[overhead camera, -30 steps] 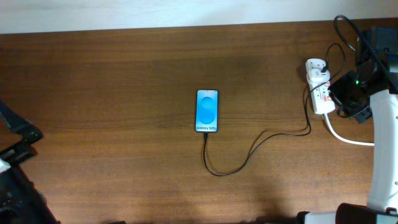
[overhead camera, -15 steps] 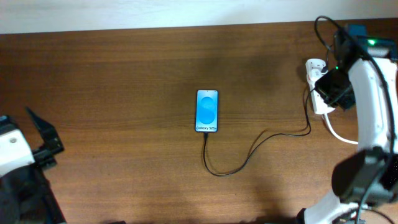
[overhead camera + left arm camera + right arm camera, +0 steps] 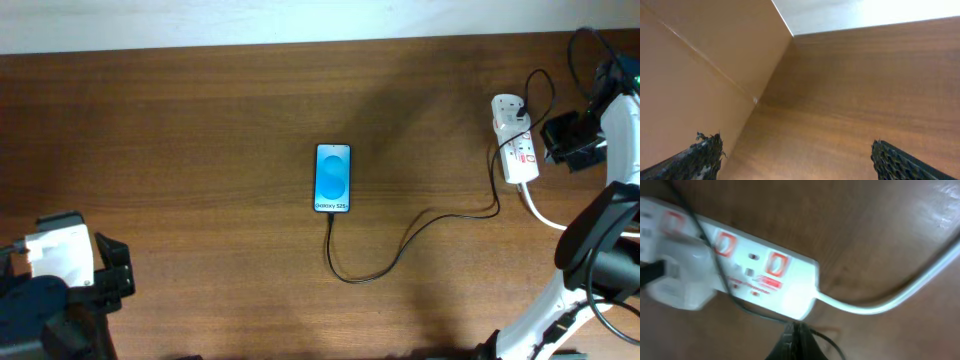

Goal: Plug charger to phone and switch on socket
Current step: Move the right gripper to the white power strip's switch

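now, your right fingers (image 3: 792,342) sit just off the near end of the socket (image 3: 515,140), and that is the relation to mind. in the right wrist view their dark tips come together at the bottom edge with no gap showing, so they look closed on nothing. the socket lies just beyond them, its long side running up and to the left across that view, with its red-marked switches in a row along the top. from above, the strip runs near-to-far at the right edge of the tabletop (image 3: 200,120), and the right arm is just to its right.

the charger (image 3: 400,245) appears already seated in the phone (image 3: 333,178), which lies in the middle of the tabletop with its screen lit blue, text end toward you. the thin black cable leaves the phone's near end, loops, and runs right to a white plug block at the socket's far end. the thick white cord (image 3: 560,222) leaves the socket's near end and curves off to the right.

so what looks left is the switch. i cannot tell whether any switch is on. your left fingers (image 3: 795,160) are spread wide and hold nothing, far off at the near left, well away from everything. the right arm is the one to use, pressing forward along the strip.
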Controlling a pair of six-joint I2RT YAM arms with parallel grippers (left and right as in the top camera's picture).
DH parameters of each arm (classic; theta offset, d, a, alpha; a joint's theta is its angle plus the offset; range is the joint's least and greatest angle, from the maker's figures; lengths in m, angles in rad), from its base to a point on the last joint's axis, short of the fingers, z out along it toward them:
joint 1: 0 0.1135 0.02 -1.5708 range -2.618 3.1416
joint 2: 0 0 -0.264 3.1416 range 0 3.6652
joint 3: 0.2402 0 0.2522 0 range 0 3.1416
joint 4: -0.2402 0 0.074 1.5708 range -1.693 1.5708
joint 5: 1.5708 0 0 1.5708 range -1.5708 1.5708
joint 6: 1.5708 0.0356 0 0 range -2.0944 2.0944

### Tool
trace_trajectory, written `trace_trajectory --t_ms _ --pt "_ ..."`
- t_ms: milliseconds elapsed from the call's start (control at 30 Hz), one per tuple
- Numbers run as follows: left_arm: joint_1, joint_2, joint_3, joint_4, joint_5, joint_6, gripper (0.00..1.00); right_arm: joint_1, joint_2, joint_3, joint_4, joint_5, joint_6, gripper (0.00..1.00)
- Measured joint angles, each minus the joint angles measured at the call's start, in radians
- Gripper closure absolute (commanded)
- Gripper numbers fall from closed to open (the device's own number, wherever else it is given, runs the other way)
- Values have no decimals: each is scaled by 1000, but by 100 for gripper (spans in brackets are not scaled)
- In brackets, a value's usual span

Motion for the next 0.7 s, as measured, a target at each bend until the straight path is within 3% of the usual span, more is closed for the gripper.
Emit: trace_trajectory --t_ms 500,700 --pt "0 -6 -2 -390 0 0 1 7 108 -1 204 -79 47 96" --pt "-31 -121 -2 -426 2 0 1 40 127 -1 285 -92 47 96"
